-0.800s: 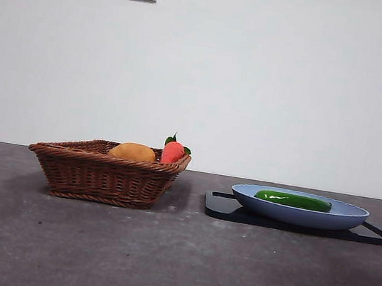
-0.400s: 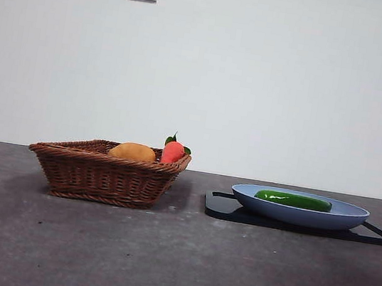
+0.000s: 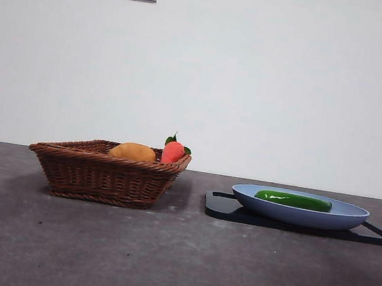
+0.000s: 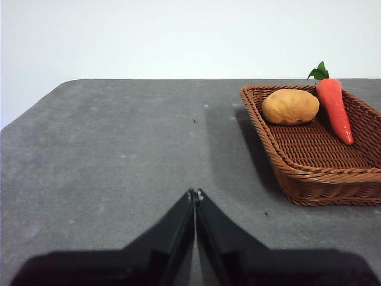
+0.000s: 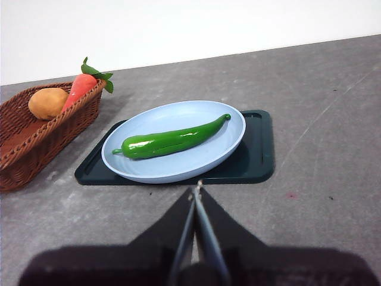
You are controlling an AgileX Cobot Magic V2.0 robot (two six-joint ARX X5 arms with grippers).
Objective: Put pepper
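The long dark-green pepper (image 3: 293, 200) lies in a light-blue plate (image 3: 352, 217) on a black tray (image 3: 223, 207) at the right of the table. In the right wrist view the pepper (image 5: 169, 140) lies across the plate (image 5: 223, 143). My right gripper (image 5: 196, 192) is shut and empty, hanging back from the plate's near rim. My left gripper (image 4: 195, 194) is shut and empty over bare table, apart from the wicker basket (image 4: 297, 173). Neither gripper shows in the front view.
The wicker basket (image 3: 100, 173) stands left of the tray and holds a yellow-orange rounded potato (image 3: 132, 151) and a red-orange item with green leaves (image 3: 172, 152). The dark tray (image 5: 259, 149) sits under the plate. A white wall rises behind the table.
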